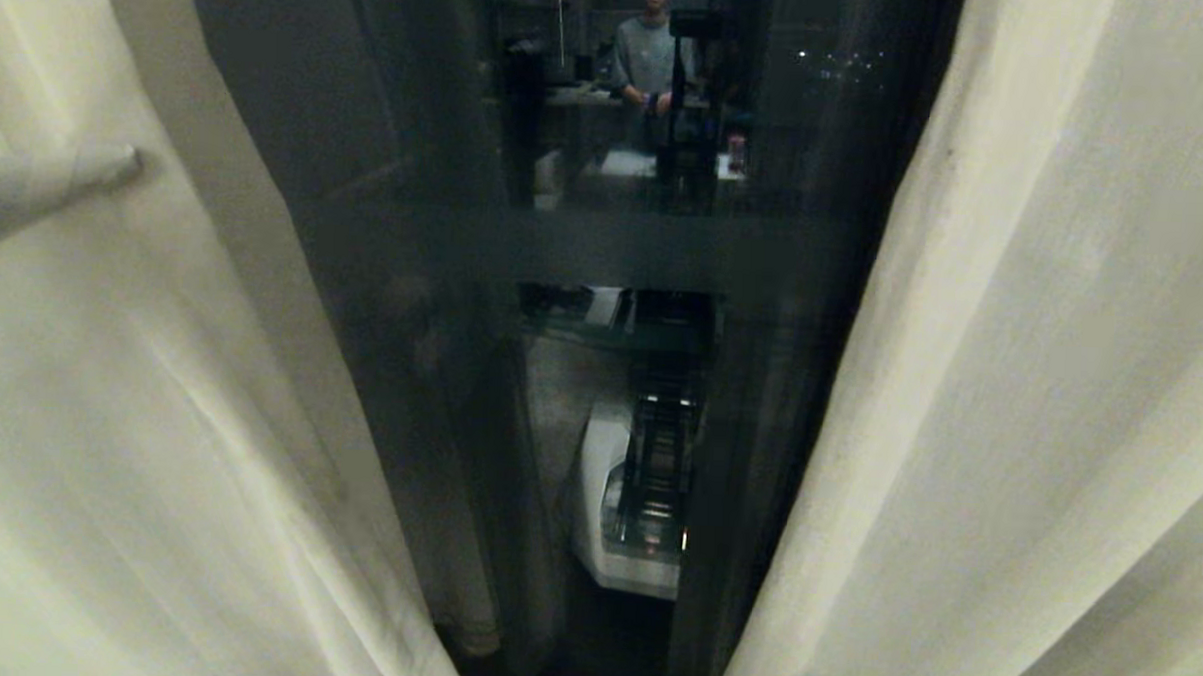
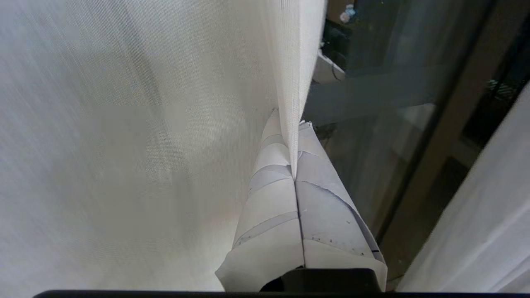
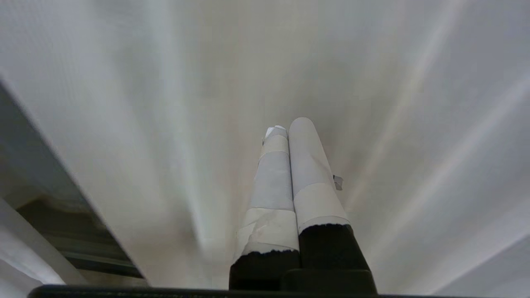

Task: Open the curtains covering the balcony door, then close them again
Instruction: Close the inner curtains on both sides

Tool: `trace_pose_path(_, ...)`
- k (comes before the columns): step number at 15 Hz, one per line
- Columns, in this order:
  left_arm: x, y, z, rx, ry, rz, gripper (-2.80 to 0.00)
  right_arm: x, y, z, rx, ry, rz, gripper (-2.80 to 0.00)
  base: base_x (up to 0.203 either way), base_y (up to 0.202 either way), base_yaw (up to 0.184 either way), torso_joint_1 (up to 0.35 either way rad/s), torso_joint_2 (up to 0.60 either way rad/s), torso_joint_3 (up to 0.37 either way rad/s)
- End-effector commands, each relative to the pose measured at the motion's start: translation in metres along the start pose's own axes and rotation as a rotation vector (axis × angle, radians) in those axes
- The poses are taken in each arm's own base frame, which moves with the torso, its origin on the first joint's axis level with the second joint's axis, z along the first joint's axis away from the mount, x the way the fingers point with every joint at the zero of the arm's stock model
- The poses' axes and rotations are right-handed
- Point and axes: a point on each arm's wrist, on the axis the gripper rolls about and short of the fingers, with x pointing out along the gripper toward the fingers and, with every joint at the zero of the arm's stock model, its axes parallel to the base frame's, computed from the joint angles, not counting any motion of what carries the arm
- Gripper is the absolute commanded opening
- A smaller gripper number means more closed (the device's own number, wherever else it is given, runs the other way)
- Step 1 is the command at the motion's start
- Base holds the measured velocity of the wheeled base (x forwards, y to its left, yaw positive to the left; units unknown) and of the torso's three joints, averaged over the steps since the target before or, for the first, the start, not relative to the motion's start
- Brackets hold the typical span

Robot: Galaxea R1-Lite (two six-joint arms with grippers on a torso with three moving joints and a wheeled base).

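- Cream woven curtains (image 1: 1009, 412) hang parted before me, one panel at the left edge and one at the right edge of my head view, with the balcony door (image 1: 615, 248) dark between them.
- On the glass, a frosted band runs across, and the reflection shows a person (image 1: 649, 55) standing in the room behind me.
- My left gripper (image 2: 295, 149) has its taped fingers pressed together on the hemmed edge of the left panel; the fabric runs down into the seam between them. In the head view only its pale tip (image 1: 62, 179) pokes in against that panel.
- My right gripper (image 3: 287, 128) has its jaws together on nothing, pointing at pleated fabric; only its wrist view shows it.
- Nothing here is a container.
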Motion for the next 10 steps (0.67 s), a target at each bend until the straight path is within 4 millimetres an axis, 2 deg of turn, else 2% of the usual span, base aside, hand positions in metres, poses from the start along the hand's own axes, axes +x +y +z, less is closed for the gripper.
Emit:
trace_pose_path(1,-0.0038,-0.0012,-0.0013,0.0,-0.003,-0.002,-2.8,0.0,0.0,-0.0001,-0.001,0.0,0.001,-2.8,0.0,-0.195,0.005,-0.002,0.0,0.001)
trace_pose_path(10,-0.0075,-0.0044,-0.0014,0.002,-0.01,-0.018,-2.8,0.0,0.0,-0.0001,-0.001,0.0,0.001,-2.8,0.0,-0.19,0.001,0.002,0.0,0.001)
